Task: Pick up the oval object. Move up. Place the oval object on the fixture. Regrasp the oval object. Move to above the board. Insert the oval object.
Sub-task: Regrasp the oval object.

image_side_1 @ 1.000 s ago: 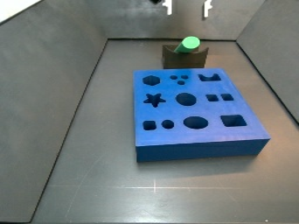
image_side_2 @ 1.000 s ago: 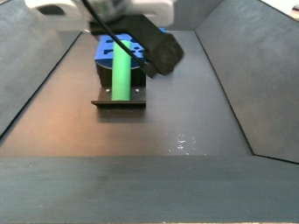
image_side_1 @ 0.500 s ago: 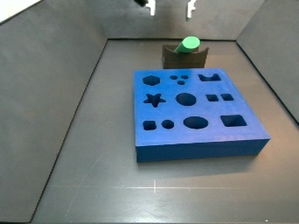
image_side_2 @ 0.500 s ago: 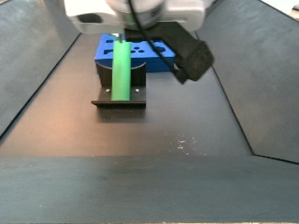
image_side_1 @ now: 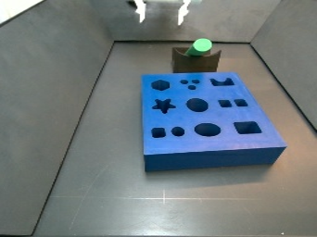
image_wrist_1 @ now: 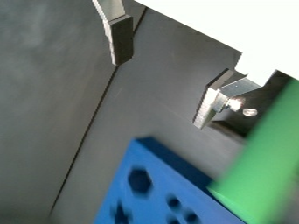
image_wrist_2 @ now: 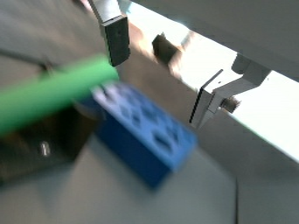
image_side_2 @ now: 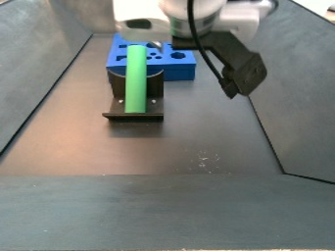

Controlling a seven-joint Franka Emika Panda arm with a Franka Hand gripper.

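The oval object (image_side_1: pixel 199 44) is a bright green peg resting in the notch of the dark fixture (image_side_1: pixel 196 61), behind the blue board (image_side_1: pixel 205 116). In a side view the oval object (image_side_2: pixel 135 76) lies lengthwise on the fixture (image_side_2: pixel 135 115), in front of the board (image_side_2: pixel 155 59). My gripper (image_side_1: pixel 161 11) hangs open high above the floor, off to one side of the peg and apart from it. Both wrist views show the gripper (image_wrist_1: pixel 166 68) (image_wrist_2: pixel 163 68) with nothing between its fingers; the peg (image_wrist_1: pixel 268 149) (image_wrist_2: pixel 47 92) and the board (image_wrist_1: pixel 152 188) (image_wrist_2: pixel 140 131) appear blurred beyond them.
Grey sloping walls (image_side_1: pixel 56 56) close in the dark floor (image_side_1: pixel 111 194) on all sides. The arm's white body and a dark wrist camera (image_side_2: pixel 236 59) hang over the board's far side in a side view.
The open gripper has slid sideways away from above the peg, staying high. The peg has stayed on the fixture.
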